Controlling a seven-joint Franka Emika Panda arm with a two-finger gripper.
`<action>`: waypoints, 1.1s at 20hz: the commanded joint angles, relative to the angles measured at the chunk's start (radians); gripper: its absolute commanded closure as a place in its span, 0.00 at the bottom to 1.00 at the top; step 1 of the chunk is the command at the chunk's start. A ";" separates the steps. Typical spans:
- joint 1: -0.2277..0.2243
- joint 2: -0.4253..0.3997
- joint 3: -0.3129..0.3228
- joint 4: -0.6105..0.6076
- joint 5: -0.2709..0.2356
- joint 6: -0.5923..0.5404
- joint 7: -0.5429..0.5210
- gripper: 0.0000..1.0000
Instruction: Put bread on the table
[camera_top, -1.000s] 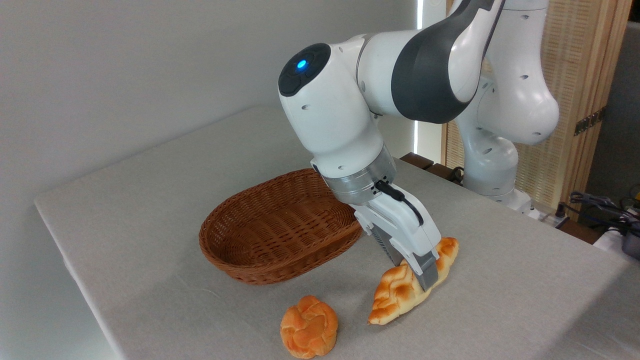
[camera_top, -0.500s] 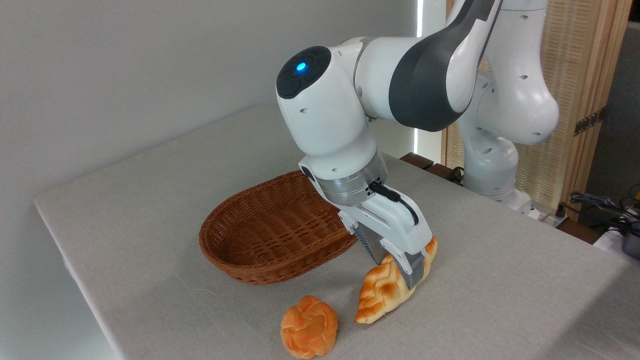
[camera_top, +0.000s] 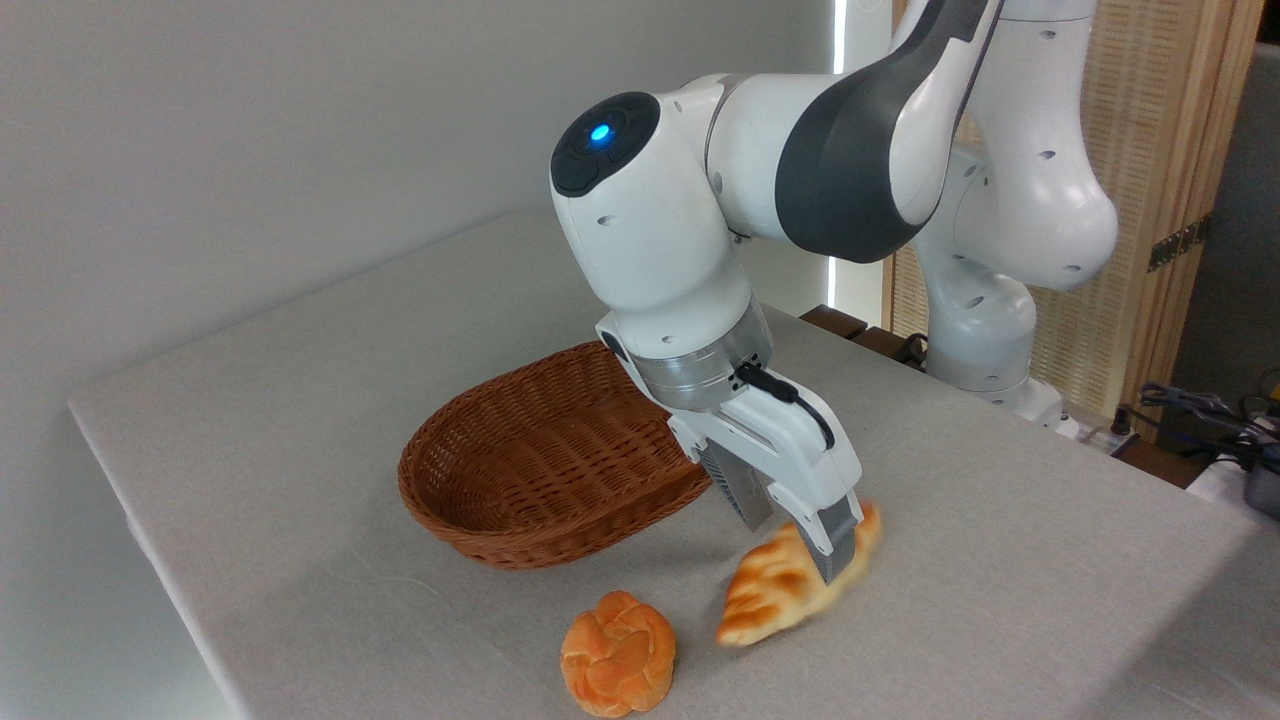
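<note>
sitting nearest the camera, the bun (camera_top: 618, 667) rests alone on the grey table (camera_top: 300, 400), apart from everything else and not part of the job. just behind it and to the right, the bread (camera_top: 775, 593) lies low over the cloth, its pointed near end down at the table and its far end peeking out past the finger; it is smeared with motion blur, so whether it lies fully at rest cannot be told. the gripper (camera_top: 805, 545) straddles the loaf's upper half, one grey finger (camera_top: 838, 540) in front of it and the other behind, and the jaws are opening to let it go. by the look of it the loaf should be light and probably a bit squashy, with a dry braided crust that gives good purchase rather than slipping; the tapered tips look like the weak spots. the fat middle, pinched across its width, seems the sensible hold, and gently, since a hard squeeze might dent it. behind the arm, the basket (camera_top: 520, 470) stands empty, near the loaf but not touching it.
</note>
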 joint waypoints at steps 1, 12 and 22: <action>-0.008 -0.003 0.004 0.007 -0.001 -0.003 -0.003 0.00; 0.001 -0.034 -0.053 0.239 -0.068 -0.107 0.000 0.00; 0.123 0.020 -0.184 0.523 -0.258 -0.183 -0.051 0.00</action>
